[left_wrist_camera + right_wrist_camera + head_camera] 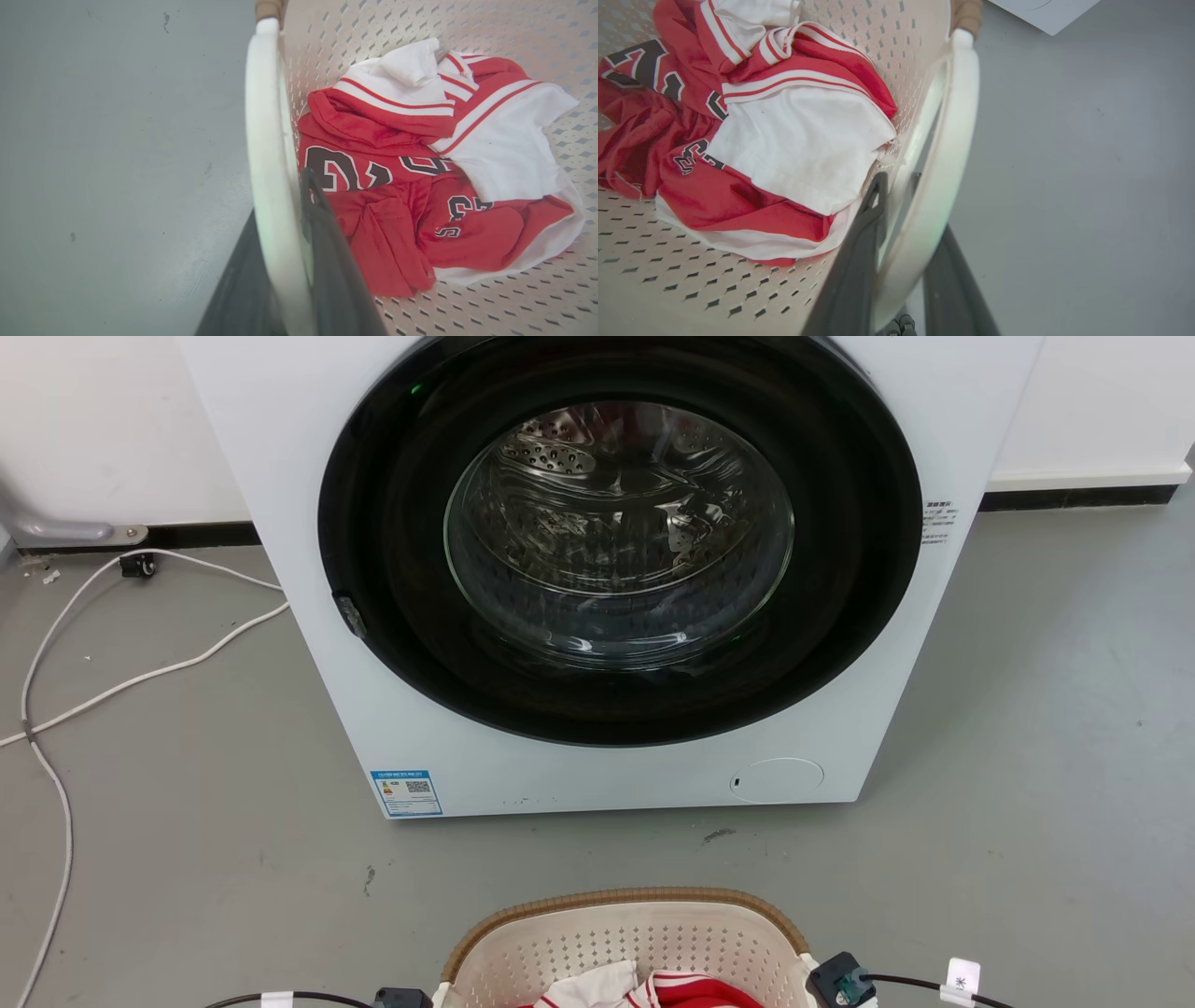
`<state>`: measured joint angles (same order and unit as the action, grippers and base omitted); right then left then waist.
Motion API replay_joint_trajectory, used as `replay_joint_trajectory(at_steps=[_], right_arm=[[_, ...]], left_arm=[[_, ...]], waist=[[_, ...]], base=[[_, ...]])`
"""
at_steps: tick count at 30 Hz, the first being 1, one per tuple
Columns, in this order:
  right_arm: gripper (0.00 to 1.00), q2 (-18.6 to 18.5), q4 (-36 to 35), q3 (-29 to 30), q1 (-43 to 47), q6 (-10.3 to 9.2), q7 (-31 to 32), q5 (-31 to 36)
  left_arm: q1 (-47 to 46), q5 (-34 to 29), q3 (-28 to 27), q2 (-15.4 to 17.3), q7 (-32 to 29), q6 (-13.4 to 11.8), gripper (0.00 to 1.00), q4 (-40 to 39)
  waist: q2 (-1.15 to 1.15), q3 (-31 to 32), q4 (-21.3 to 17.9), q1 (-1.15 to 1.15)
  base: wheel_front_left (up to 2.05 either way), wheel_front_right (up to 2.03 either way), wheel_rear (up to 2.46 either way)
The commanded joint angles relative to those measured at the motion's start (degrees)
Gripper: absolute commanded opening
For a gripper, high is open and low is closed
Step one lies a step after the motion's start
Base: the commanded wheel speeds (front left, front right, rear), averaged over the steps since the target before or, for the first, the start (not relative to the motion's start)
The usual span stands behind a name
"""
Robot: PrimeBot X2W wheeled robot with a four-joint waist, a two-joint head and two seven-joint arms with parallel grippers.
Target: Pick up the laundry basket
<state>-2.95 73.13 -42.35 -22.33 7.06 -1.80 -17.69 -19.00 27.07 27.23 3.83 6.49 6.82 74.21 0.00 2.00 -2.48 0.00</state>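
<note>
Between the fingers of the left gripper (280, 196) and of the right gripper (910, 205) alike, a white handle (266, 116) of the laundry basket (616, 897) sits clamped, red-and-white clothes (420, 186) lying just beside the inner finger; raising both arms evenly should keep it level.

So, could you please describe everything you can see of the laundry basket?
The laundry basket is cream-white plastic with perforated walls and bottom, a brown woven-look rim and a white loop handle on each side. It sits upright before the washing machine; whether it rests on the floor I cannot tell. A crumpled red and white garment lies inside. The left gripper clamps the left handle, the right gripper the right handle, one finger inside each loop, one outside.
</note>
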Motion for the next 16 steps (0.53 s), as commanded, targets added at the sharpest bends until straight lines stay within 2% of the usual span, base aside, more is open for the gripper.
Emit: replay_joint_trajectory(at_steps=[1,16], right_arm=[[0.00,0.1,0.5,-0.9,0.3,0.78,0.1,0.3],[0.00,0.1,0.6,-1.7,0.2,0.78,0.1,-0.3]], left_arm=[[-0.1,0.1,0.2,0.6,1.0,-0.2,0.00,-0.7],[0.0,0.8,1.0,0.7,1.0,-0.1,0.00,-0.7]], waist=[[0.00,0.0,0.0,0.00],[0.00,-0.2,0.0,0.00]], base=[[0.00,0.00,0.00],[0.00,0.00,0.00]])
